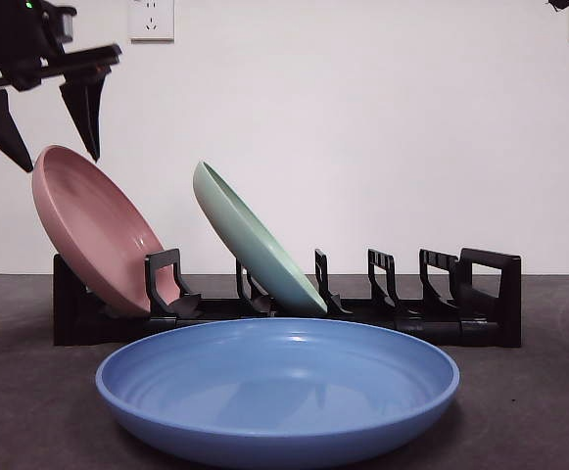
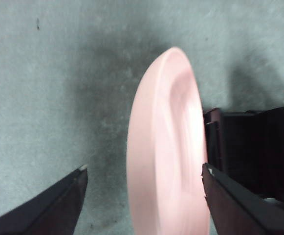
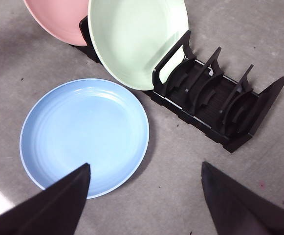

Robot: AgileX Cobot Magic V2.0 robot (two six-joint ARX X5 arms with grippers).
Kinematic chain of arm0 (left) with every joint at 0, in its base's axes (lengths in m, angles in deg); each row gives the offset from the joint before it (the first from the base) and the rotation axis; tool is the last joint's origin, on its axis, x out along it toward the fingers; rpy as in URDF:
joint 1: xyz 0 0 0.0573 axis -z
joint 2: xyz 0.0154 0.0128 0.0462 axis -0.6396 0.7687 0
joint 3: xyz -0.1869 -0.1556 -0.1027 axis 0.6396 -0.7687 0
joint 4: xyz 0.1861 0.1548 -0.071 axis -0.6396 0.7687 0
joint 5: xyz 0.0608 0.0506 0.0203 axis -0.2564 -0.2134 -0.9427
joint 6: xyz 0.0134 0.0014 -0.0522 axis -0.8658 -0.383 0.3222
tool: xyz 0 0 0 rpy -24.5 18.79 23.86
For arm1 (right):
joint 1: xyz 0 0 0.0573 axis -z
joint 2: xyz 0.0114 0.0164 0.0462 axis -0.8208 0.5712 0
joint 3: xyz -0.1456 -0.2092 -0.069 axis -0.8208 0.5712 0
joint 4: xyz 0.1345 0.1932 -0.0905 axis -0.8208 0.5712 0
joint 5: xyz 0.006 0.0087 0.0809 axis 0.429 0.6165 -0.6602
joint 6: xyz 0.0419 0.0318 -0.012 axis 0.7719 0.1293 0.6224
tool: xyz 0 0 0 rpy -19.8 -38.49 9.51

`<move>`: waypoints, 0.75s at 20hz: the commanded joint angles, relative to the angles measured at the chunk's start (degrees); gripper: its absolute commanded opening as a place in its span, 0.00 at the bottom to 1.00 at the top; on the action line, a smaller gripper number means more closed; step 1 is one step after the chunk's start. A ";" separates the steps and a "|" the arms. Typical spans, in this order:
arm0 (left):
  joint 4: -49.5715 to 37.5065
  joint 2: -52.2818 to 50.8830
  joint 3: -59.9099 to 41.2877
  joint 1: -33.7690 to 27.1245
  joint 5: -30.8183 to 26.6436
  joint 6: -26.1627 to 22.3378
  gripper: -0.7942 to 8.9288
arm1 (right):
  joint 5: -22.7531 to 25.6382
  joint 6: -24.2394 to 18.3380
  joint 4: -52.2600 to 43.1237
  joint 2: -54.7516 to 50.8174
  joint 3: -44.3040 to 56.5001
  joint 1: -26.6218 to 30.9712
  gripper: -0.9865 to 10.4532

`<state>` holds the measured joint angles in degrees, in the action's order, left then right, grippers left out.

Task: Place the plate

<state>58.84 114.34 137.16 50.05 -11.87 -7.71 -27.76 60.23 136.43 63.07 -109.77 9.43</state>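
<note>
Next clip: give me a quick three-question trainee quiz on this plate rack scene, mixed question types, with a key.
1. True or false: the blue plate stands in the rack.
2. Which plate sits between the jaws of the left gripper? A) green plate B) pink plate C) blue plate
3. Fill in: the right gripper hangs open above the ____ plate and bare table.

Key: 1 false, it lies flat on the table in front of the rack. 2 B, the jaws are open either side of its rim. 3 blue.
</note>
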 commanded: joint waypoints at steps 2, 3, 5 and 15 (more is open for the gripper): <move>-0.28 1.81 1.40 0.13 -0.22 -0.42 0.37 | 1.73 0.66 -0.33 0.33 -0.72 -0.46 0.40; -0.20 1.92 1.40 0.13 -0.22 -0.42 0.33 | 1.70 0.68 -0.35 0.33 -0.72 -0.46 0.40; -0.11 1.92 1.40 0.13 -0.20 -0.37 0.25 | 1.68 0.68 -0.33 0.33 -0.72 -0.46 0.40; 3.50 1.64 5.81 0.13 -0.66 -0.39 0.10 | 1.68 0.68 -0.17 0.33 -0.72 -0.48 0.40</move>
<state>63.65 115.28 140.57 49.81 -13.99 -8.23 -26.33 60.25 136.52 63.07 -109.77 9.43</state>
